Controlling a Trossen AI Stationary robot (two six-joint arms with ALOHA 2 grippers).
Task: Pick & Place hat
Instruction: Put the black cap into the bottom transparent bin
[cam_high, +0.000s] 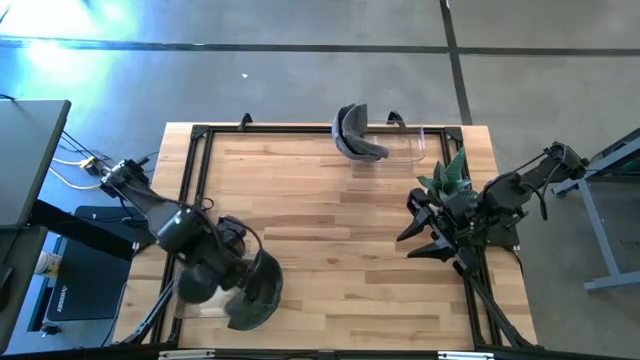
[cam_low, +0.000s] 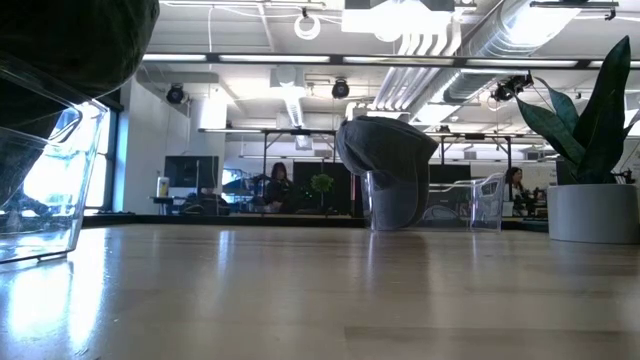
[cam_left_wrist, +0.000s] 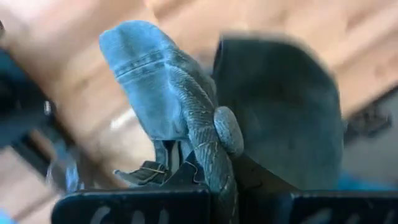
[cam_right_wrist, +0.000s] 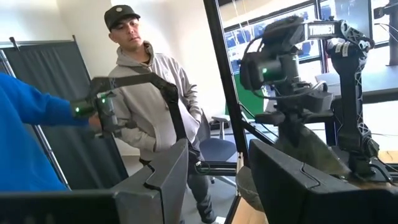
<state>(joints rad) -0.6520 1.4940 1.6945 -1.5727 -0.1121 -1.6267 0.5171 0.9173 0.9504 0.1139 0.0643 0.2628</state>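
L gripper (cam_high: 243, 283) near table's (cam_high: 330, 250) front-left corner, clenched on a dark hat (cam_high: 255, 290), brim and crown seen close in left wrist view (cam_left_wrist: 186, 118). Clear stand (cam_low: 40, 190) just beside it. Second hat (cam_high: 355, 132) on a clear stand (cam_high: 400, 150) at table's far edge, mid. Potted plant (cam_high: 450, 175) by right edge. R gripper (cam_high: 425, 235) at right edge near plant, jaws parted, nothing between. Person in grey hoodie (cam_right_wrist: 149, 93) beyond table in right wrist view.

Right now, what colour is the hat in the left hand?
Dark grey-blue denim; the hat held by the left hand shows best in the left wrist view.
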